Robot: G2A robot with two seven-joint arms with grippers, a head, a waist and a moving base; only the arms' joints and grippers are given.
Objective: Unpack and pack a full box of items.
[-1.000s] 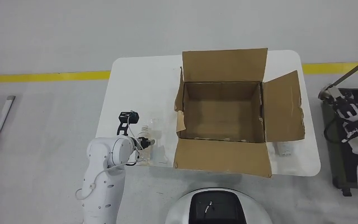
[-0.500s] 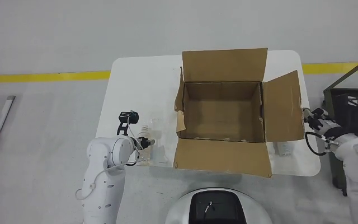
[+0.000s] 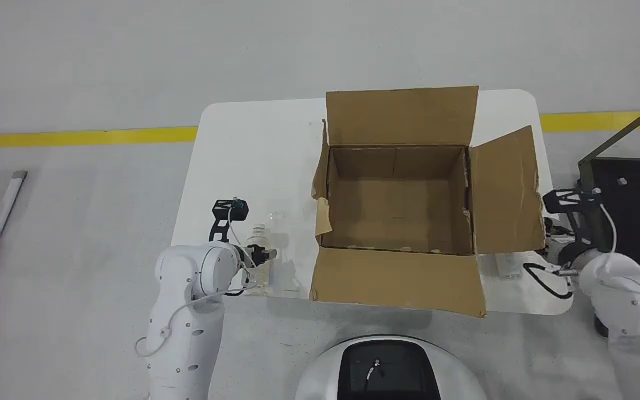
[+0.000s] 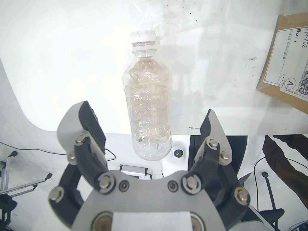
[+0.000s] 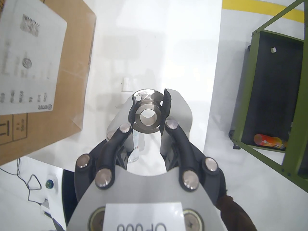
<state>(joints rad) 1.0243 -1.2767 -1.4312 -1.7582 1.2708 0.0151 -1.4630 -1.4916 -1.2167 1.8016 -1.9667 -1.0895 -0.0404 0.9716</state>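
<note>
The fingers (image 4: 92, 126) of the left gripper (image 4: 147, 121) are standing wide apart, one on each side of a clear plastic bottle (image 4: 149, 97) and touching neither side of it. The bottle is lying on the white tabletop (image 4: 72, 49) close to its edge, with its white cap pointing away from the gripper. A crumpled clear plastic bag (image 4: 166, 13) is lying just beyond the cap. Off to one side, a corner of the cardboard box (image 4: 269, 80) is showing a paper label.

The fingers (image 5: 166, 106) of the right gripper (image 5: 149, 105) are pressing narrowly on a metal flange (image 5: 154, 96), holding it by its hub above the tabletop. A small bottle (image 5: 136, 145) is lying on the tabletop beneath the gripper, partly hidden by it. A labelled flap of the box is lying just beside it. Past the tabletop's edge a green cart (image 5: 245, 85) is standing on the floor, with an orange bottle (image 5: 267, 141) lying on its lower shelf.

From above, the box (image 3: 400, 118) is sitting open on the right half of the tabletop with all four flaps spread. The left gripper (image 3: 255, 262) is hanging over the near left edge, and the right arm (image 3: 605, 275) is hanging at the right edge.
</note>
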